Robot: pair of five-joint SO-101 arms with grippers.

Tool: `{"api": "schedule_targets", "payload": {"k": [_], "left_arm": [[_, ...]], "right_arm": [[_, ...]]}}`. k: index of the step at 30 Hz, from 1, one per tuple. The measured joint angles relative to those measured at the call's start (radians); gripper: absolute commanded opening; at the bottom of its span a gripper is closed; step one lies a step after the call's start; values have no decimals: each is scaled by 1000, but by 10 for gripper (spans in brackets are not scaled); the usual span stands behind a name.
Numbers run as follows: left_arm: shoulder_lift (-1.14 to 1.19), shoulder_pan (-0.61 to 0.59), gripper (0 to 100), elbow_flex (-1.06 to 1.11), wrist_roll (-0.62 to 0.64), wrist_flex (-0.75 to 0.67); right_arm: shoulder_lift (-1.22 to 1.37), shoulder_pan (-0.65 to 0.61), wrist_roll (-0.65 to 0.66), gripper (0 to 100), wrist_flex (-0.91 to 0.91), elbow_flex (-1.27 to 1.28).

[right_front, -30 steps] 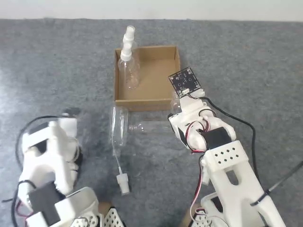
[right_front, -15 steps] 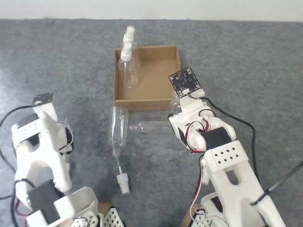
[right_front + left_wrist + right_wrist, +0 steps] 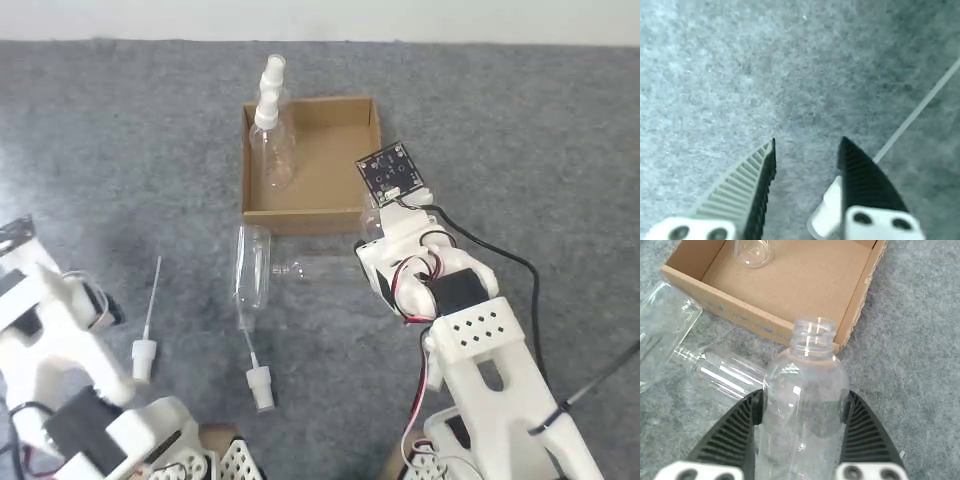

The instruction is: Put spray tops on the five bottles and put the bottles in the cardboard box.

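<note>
Swung leftward, your left gripper is hanging open beside the spray top; recentre it, right gripper gripping the bottle.

I see a desk covered in mottled grey felt. The cardboard box is plain tan, with small blue marks on its outer wall. Every bottle is colourless and see-through: the boxed bottles, the lying bottles and the upright bottle. The spray tops are white, with pale thin tubes. The arms are white, with black motors and red wires. The right end effector has black ribbed fingers. The left end effector has one pale grey ribbed finger and one black.
</note>
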Motion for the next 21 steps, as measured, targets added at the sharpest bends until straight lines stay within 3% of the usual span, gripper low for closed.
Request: {"api": "schedule_targets", "payload": {"k": [5,13,21], "left_arm": [[0,11,246,0,-74,11],[3,178,246,-35,-141,91],[3,284,245,11,-213,23]], "right_arm": [[0,0,0,74,0,0],[0,0,0,74,0,0],[0,0,0,74,0,0]]}}
